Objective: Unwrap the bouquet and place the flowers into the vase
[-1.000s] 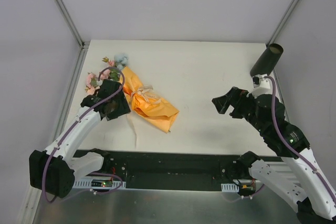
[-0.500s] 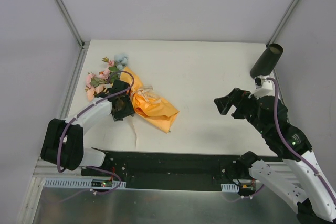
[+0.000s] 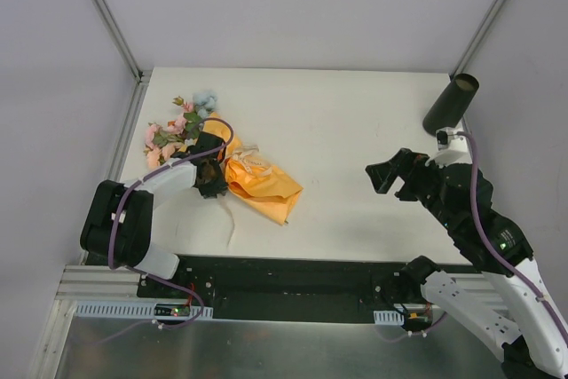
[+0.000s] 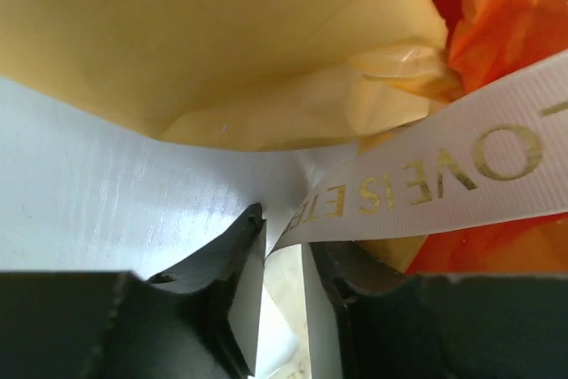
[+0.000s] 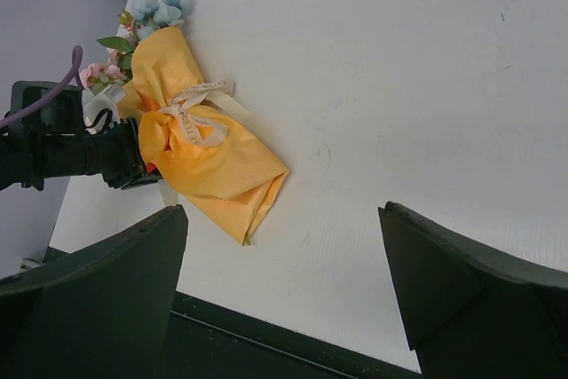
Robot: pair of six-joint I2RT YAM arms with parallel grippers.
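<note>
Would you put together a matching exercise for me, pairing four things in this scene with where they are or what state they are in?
Column A
1. vase
2. ribbon
3. orange paper
4. right end effector

Column B
a. open wide, holding nothing
b. runs between the fingertips of the left end effector
c. stands at the far right corner of the table
d. lies on the table's left half, wrapped around the flowers

Pairs: 1-c, 2-b, 3-d, 4-a
</note>
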